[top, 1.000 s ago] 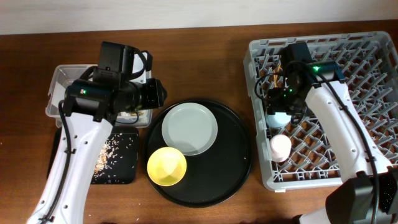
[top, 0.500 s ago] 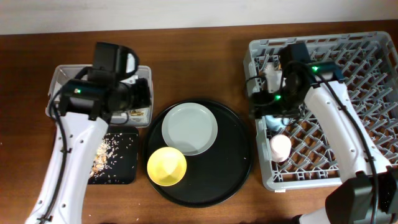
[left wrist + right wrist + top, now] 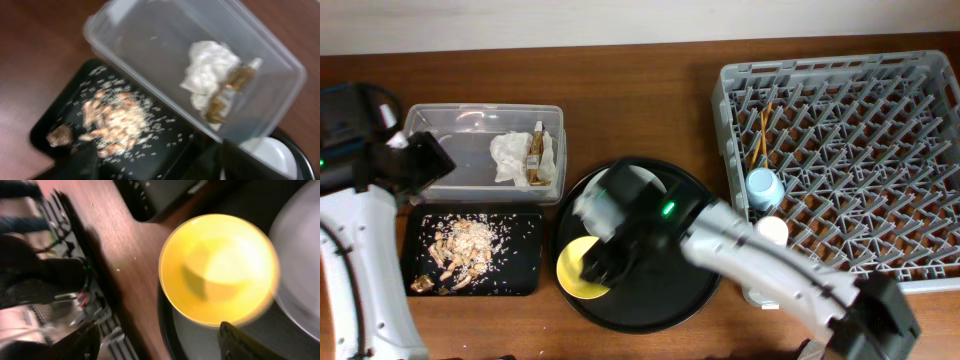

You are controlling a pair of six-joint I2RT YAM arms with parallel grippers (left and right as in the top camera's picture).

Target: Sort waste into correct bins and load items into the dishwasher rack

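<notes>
Right arm has swung off the rack (image 3: 850,130) and across to the round tray (image 3: 705,240), where the right gripper (image 3: 160,342) now hangs over the yellow bowl (image 3: 220,270), its fingers spread and empty; motion blur smears it in the overhead view. Left arm has pulled back from over the clear box (image 3: 460,150) to the far left, and the left gripper (image 3: 165,165) is also apart, holding nothing. The waste looks sorted: napkin (image 3: 512,155) and wrapper (image 3: 535,160) lie in the clear box, scraps (image 3: 460,245) in the black tray (image 3: 520,278). In the rack stand the blue cup (image 3: 763,185) and pink cup (image 3: 772,230), with the chopsticks (image 3: 761,130) lying nearby among the pegs. Left to load, by my reading, are the bowl and the plate (image 3: 300,255), both on the round tray, the bowl likely next.
</notes>
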